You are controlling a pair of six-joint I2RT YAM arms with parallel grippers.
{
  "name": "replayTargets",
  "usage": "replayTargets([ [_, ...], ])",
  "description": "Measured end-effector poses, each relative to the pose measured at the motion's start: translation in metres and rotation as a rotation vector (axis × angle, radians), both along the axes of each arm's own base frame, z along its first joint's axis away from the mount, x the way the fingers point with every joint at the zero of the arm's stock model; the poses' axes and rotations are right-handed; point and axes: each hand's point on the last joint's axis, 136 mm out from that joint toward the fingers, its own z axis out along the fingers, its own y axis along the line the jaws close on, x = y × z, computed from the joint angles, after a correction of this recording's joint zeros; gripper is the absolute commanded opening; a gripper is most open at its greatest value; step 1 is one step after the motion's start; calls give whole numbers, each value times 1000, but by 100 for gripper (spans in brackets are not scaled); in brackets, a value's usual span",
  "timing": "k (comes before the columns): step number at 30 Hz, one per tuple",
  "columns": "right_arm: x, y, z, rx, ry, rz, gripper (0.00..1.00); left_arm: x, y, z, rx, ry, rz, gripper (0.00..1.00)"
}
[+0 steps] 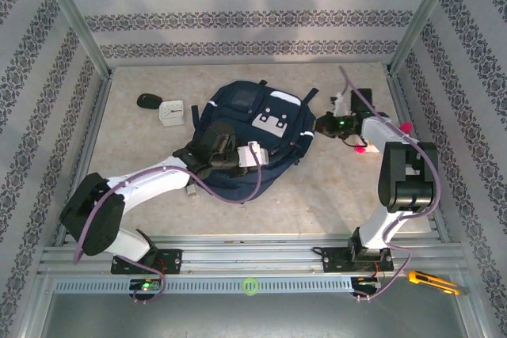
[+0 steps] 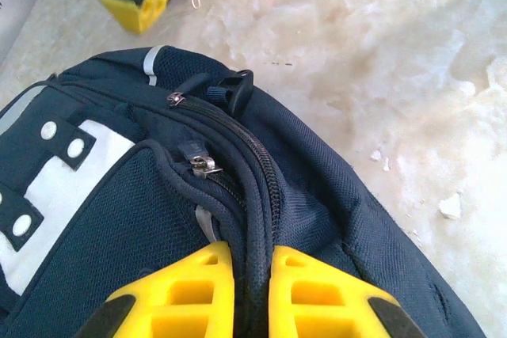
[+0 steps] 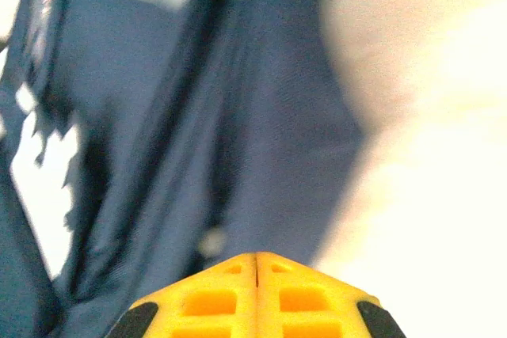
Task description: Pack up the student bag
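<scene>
The student bag lies flat in the middle of the table, front pockets up. The left gripper pinches a ridge of the bag's zip seam between its yellow fingers. The right gripper sits at the bag's right edge, fingers pressed together on nothing (that view is blurred, so I cannot tell what it touches).

The step looks like getting a compartment open, and nothing seems packed yet. To do it well, the left should hold the seam taut and lifted while the right takes the silver zip pull and runs it along the track, not across. The pull is small and flat, so a square approach matters. A black buckle just beyond a second pull could snag.

Far left of the bag lie a small white square item and a dark oval object, well apart from both grippers. A yellow knife rests on the near rail, right
</scene>
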Motion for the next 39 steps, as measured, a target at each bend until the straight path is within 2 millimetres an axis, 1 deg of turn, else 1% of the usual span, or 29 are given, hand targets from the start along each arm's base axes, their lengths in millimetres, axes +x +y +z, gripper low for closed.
replayTargets([
  [1,3,-10,1,-9,-6,-30,31,-1,1,2,-4,6,4,45],
  [2,4,-15,4,-18,-17,-42,38,-1,1,3,-10,12,10,54],
  [4,2,-12,16,-26,-46,-36,41,0,4,7,-26,24,24,65],
  [6,-7,0,37,-27,-98,-10,42,4,9,13,-46,31,43,69],
  [9,-30,33,79,-33,-220,74,43,12,23,28,-72,41,70,70],
  [11,-55,64,104,-37,-309,161,45,19,35,41,-73,39,88,71],
  [13,-81,92,120,-39,-393,255,47,28,46,53,-58,25,100,72],
  [14,-95,106,122,-47,-432,307,48,30,51,57,-39,18,99,73],
  [16,-119,123,119,-67,-490,395,50,29,57,60,11,10,79,73],
  [18,-137,131,106,-98,-532,466,50,23,61,55,66,12,48,73],
  [20,-149,132,91,-134,-561,528,48,16,66,41,127,30,20,73],
  [22,-155,130,83,-174,-595,577,47,12,71,26,180,57,-1,74],
  [25,-156,130,84,-227,-671,645,47,8,75,7,241,92,-28,77],
  [29,-158,131,84,-281,-753,724,47,11,79,-7,293,95,-29,77],
  [30,-158,131,84,-291,-769,740,47,13,81,-10,305,92,-23,74],
  [31,-158,131,84,-301,-783,755,47,14,82,-13,317,89,-18,68],
  [33,-157,131,82,-321,-805,780,47,16,86,-18,334,81,-2,43],
  [36,-152,127,74,-356,-813,809,48,16,87,-23,334,86,13,15],
  [37,-150,125,69,-367,-809,818,49,14,86,-22,321,97,15,7],
  [38,-147,123,65,-377,-804,825,49,13,85,-20,301,104,16,3],
  [39,-144,121,60,-384,-794,829,50,13,85,-17,276,109,22,1],
])
